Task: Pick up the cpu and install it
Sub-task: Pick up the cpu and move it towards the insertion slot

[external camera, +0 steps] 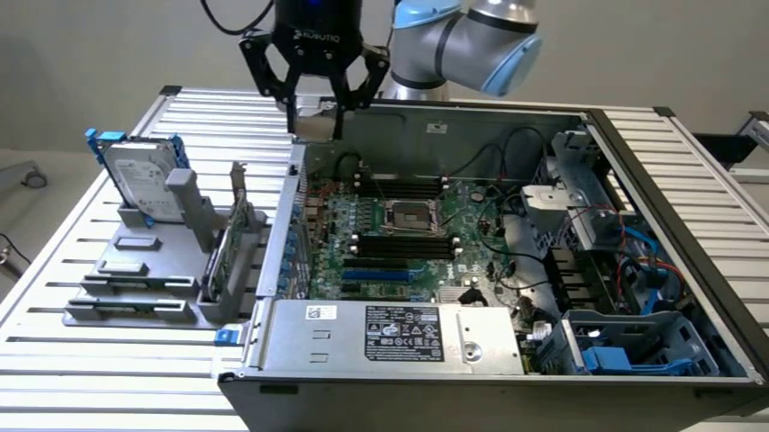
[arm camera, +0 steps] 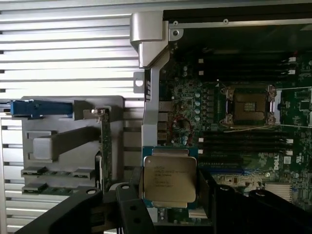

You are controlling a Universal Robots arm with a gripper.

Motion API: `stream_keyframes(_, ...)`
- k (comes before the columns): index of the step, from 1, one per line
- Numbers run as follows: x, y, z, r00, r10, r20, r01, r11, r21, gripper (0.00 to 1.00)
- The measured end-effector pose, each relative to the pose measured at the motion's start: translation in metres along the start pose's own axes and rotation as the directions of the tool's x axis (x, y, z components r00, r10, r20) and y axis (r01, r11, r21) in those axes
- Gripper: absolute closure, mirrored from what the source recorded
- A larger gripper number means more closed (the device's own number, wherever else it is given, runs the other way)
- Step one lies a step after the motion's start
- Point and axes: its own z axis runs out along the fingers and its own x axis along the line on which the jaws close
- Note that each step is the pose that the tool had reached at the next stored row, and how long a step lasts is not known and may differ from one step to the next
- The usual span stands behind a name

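We read ROBOTIQ on the body of the claw [external camera: 317, 108], DELL on the motherboard [arm camera: 190, 97] beyond it, cpu [arm camera: 169, 180] print in its grip illegible.

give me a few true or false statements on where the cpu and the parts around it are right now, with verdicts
1. The gripper holds the cpu between its fingers. True.
2. The cpu already sits in the socket on the motherboard. False: the socket is empty, and the cpu hangs in the gripper above the corner of the computer case.
3. The hard drive stands in the grey holder outside the case. True.
4. The case is closed up. False: it lies open, with the motherboard exposed.
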Motion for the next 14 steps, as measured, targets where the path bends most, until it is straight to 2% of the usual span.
stream_keyframes(11, -0.029, 0.0341, 0.0160, 1.0000, 0.000, -0.0032, 0.000, 1.0000, 0.0002, 0.46)
stream_keyframes(14, -0.041, 0.0412, 0.0197, 1.0000, 0.000, -0.0039, 0.000, 1.0000, 0.0000, 0.46)
